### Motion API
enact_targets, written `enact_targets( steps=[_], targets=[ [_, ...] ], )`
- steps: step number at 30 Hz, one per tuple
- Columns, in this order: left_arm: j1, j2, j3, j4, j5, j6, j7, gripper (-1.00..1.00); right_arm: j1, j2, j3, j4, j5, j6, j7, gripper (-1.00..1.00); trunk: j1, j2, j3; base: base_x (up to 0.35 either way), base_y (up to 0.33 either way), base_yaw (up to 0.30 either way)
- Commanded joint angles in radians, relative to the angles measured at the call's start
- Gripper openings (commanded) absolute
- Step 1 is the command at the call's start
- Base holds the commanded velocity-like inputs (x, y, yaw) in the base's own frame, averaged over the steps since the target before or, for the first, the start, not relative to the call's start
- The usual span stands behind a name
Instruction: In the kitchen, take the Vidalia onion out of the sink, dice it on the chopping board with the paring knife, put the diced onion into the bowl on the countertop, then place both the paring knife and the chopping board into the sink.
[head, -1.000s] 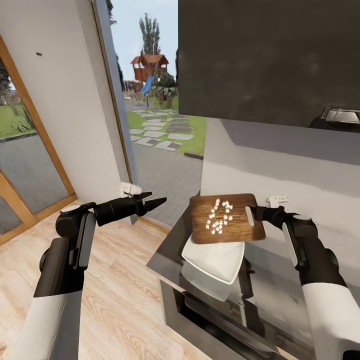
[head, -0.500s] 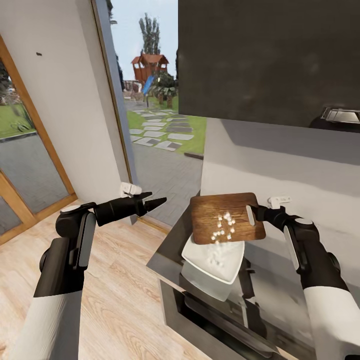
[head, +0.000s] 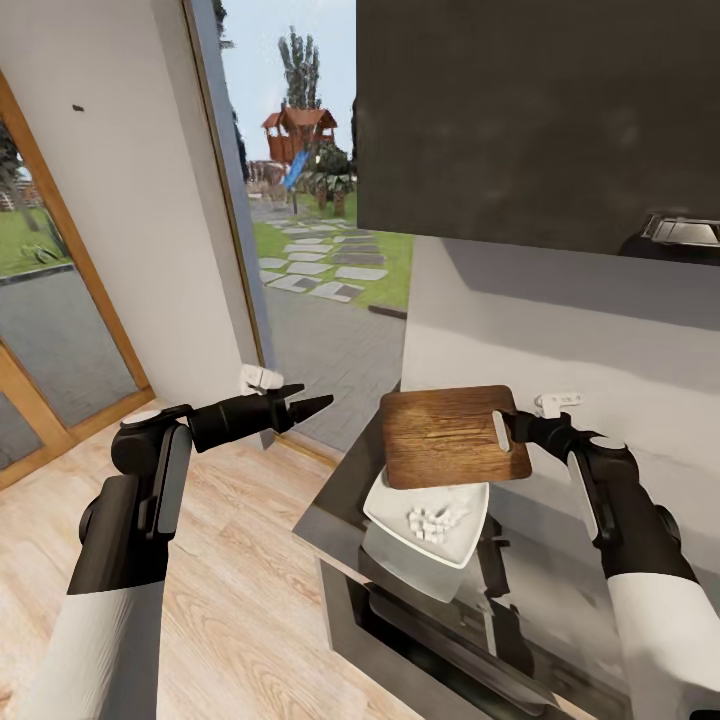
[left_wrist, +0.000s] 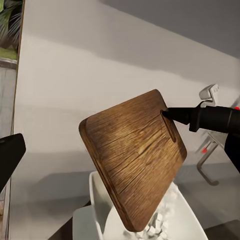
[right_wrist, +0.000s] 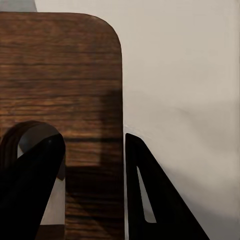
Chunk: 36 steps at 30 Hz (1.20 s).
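From the head camera, we see that the chopping board (head: 455, 436) is now bare: a second ago the white onion pieces (head: 432, 521) lay scattered on it, half a second ago they were sliding off its lower edge, and now they sit heaped in the white bowl (head: 428, 522) on the dark counter (head: 330, 520). We judge the tipping step done, so what remains is getting board and knife into the sink. Our right hand (head: 508, 424) pinches the board at its slotted end, holding it tilted above the bowl; our left hand (head: 300, 407) hangs well off to the side over the wood floor (head: 240, 600), its fingers spread open and holding nothing. The left wrist camera gives what the head view hides: the board (left_wrist: 134, 156) seen from the side, steeply slanted, its low corner hanging above the bowl (left_wrist: 100, 197) in front of the pieces (left_wrist: 159, 225), and a chrome tap (left_wrist: 207, 150) behind the right hand (left_wrist: 165, 114). The right wrist camera shows the grip up close, one finger (right_wrist: 30, 190) in the board's slot, the other (right_wrist: 150, 200) past its edge.
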Motion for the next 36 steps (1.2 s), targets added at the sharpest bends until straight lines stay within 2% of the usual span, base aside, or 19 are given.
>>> enact_targets(
  steps=[1, 16, 19, 22, 26, 27, 29, 31, 33, 36],
  targets=[
    [-0.001, -0.001, 0.002, 0.0, 0.003, 0.009, -0.003, 1.0, -0.001, 0.0, -0.002, -0.001, 0.009, 0.004, 0.009, -1.0, 0.001, -0.002, -0.002, 0.0, 0.0, 0.0],
    [-0.001, -0.001, 0.002, 0.0, 0.003, 0.009, -0.003, 1.0, -0.001, -0.002, -0.012, -0.001, 0.01, 0.027, -0.003, -1.0, 0.001, -0.002, -0.002, 0.0, 0.0, 0.0],
    [-0.001, -0.001, 0.002, 0.0, 0.003, 0.009, -0.003, 1.0, -0.003, -0.005, -0.015, -0.003, 0.011, 0.097, -0.029, -1.0, 0.001, -0.002, -0.002, 0.0, 0.0, 0.0],
    [-0.001, -0.002, 0.002, 0.0, 0.003, 0.009, -0.003, 1.0, -0.009, -0.014, -0.017, -0.005, 0.011, 0.222, -0.088, -1.0, 0.001, -0.002, -0.002, 0.0, 0.0, 0.0],
    [-0.001, -0.002, 0.002, 0.0, 0.003, 0.009, -0.003, 1.0, -0.017, -0.04, -0.021, -0.006, 0.011, 0.285, -0.127, -1.0, 0.001, -0.002, -0.002, 0.0, 0.0, 0.0],
    [-0.001, -0.002, 0.002, 0.0, 0.003, 0.009, -0.003, 1.0, -0.022, -0.05, -0.029, -0.006, 0.011, 0.308, -0.13, -1.0, 0.001, -0.002, -0.002, 0.0, 0.0, 0.0],
    [-0.001, -0.002, 0.002, 0.0, 0.003, 0.009, -0.003, 1.0, -0.036, -0.085, -0.105, -0.006, 0.011, 0.401, -0.146, -1.0, 0.001, -0.002, -0.002, 0.0, 0.0, 0.0],
    [-0.001, -0.003, 0.002, 0.0, 0.003, 0.009, -0.003, 1.0, -0.043, -0.105, -0.157, -0.006, 0.01, 0.442, -0.153, -1.0, 0.001, -0.002, -0.002, 0.0, 0.0, 0.0],
    [-0.001, -0.005, 0.001, 0.0, 0.002, 0.009, -0.003, 1.0, -0.046, -0.119, -0.186, -0.006, 0.01, 0.462, -0.156, -1.0, 0.001, -0.002, -0.002, 0.0, 0.0, 0.0],
    [-0.001, -0.005, 0.001, 0.0, 0.001, 0.009, -0.003, 1.0, -0.047, -0.125, -0.196, -0.006, 0.011, 0.469, -0.161, -1.0, 0.001, -0.002, -0.002, 0.0, 0.0, 0.0]
  ],
)
